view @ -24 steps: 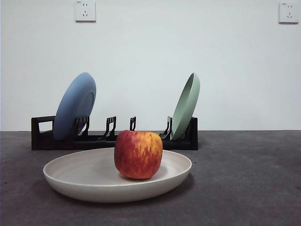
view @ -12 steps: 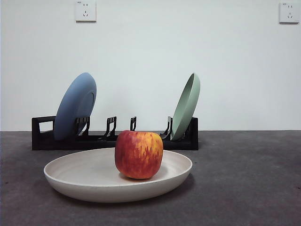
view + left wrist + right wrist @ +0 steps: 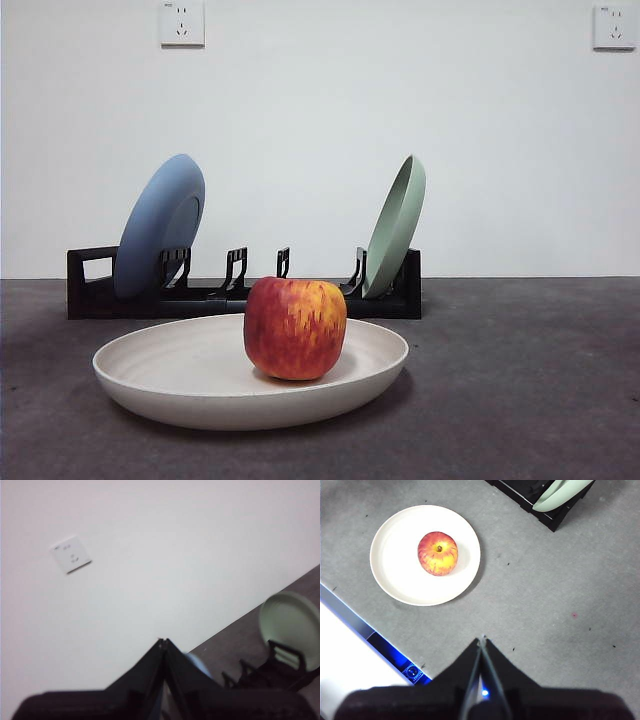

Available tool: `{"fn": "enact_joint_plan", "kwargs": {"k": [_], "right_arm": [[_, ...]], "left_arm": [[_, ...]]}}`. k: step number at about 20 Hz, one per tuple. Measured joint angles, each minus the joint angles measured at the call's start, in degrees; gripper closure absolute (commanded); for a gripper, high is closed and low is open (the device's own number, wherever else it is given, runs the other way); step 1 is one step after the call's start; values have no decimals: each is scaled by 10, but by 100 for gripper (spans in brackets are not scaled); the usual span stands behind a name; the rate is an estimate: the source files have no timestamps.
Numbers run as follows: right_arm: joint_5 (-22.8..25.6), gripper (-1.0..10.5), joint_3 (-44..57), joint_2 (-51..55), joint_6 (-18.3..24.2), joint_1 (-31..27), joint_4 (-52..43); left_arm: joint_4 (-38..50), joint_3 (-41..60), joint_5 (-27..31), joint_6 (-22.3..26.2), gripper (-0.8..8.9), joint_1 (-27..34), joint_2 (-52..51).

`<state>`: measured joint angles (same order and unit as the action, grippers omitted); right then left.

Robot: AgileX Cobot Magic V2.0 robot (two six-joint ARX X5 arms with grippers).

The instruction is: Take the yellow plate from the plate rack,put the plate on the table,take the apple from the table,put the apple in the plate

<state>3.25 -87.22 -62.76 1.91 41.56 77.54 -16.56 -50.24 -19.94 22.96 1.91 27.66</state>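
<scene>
The apple [image 3: 295,327] sits inside the yellow plate [image 3: 180,375] on the worktop [image 3: 520,380], in front of the plate rack [image 3: 90,296]. My right claw [image 3: 482,641] and left claw [image 3: 163,642], both pressed together and empty, hang clear. By my reckoning, no step remains.

A plain white wall [image 3: 320,130] carries two white power sockets [image 3: 181,22] high up.

Yellow plate [image 3: 180,375]: matt cream, faintly ringed. Apple [image 3: 295,328]: smooth, slight sheen. Table [image 3: 520,380]: rough, mottled grey. Plate rack [image 3: 240,295]: black, plastic-looking.
</scene>
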Motion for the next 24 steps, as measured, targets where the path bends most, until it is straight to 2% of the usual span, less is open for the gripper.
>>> {"fn": "enact_joint_plan", "kwargs": {"k": [2,5,10,15,19,24], "right_arm": [[0,945,0,0,0,0,0],[0,945,0,0,0,0,0],[0,945,0,0,0,0,0],[0,945,0,0,0,0,0],[0,945,0,0,0,0,0],[0,945,0,0,0,0,0]], "left_arm": [[63,118,0,-16,816,11,-53],[84,279,9,-56,816,15,-125],[102,422,20,-111,816,15,-200],[108,492,24,-163,816,15,-258],[74,492,60,-181,816,15,-273],[74,492,60,-209,816,15,-272]]}}
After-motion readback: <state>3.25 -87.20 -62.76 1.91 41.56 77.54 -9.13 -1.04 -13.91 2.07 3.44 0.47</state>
